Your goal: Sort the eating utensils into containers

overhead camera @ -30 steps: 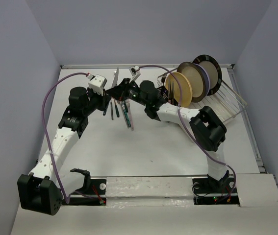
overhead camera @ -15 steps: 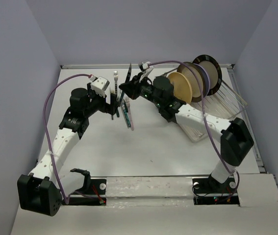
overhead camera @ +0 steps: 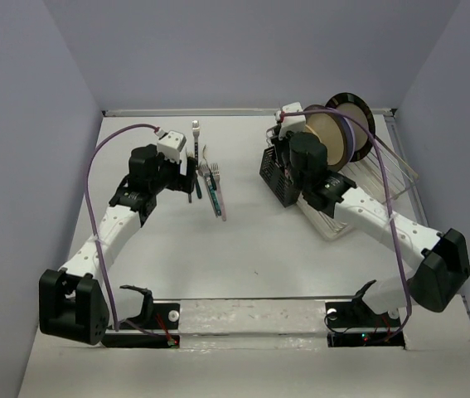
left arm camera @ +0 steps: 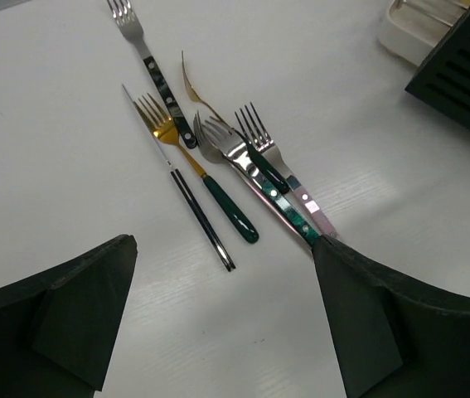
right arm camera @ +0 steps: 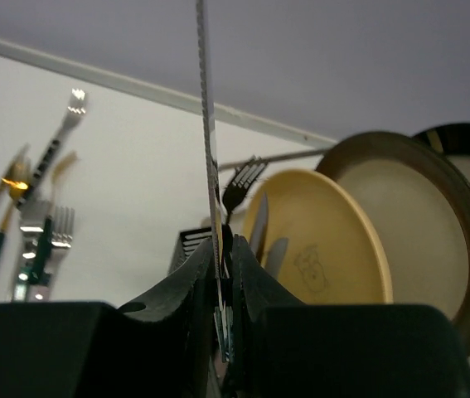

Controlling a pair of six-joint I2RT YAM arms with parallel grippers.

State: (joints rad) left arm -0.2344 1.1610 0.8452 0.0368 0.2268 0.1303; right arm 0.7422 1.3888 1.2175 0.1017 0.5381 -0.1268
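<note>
The white table [overhead camera: 251, 257] is bare at its near edge. Farther in, the left gripper [left arm camera: 222, 249] hovers low over the loose eating utensils. Its jaws, shut a second ago, now stand wide apart and empty. Beneath it lie a gold fork with a dark green handle [left arm camera: 210, 186], a fork with a black riveted handle [left arm camera: 158, 75] and several overlapping silver forks [left arm camera: 247, 145].

To the right, the right gripper [right arm camera: 222, 249] has swung away from that pile to the black perforated cutlery caddy [overhead camera: 278, 176]. Its jaws are clamped on a slim silver knife [right arm camera: 205, 124], held upright. This looks like a finished handover, with the knife ready to lower in.

A dark fork [right arm camera: 239, 186], tines up, already stands in the caddy, apparently with two blades; which compartment is unclear. Behind it, tan round plates [right arm camera: 326, 240] stand in the wire dish rack [overhead camera: 384, 178].
</note>
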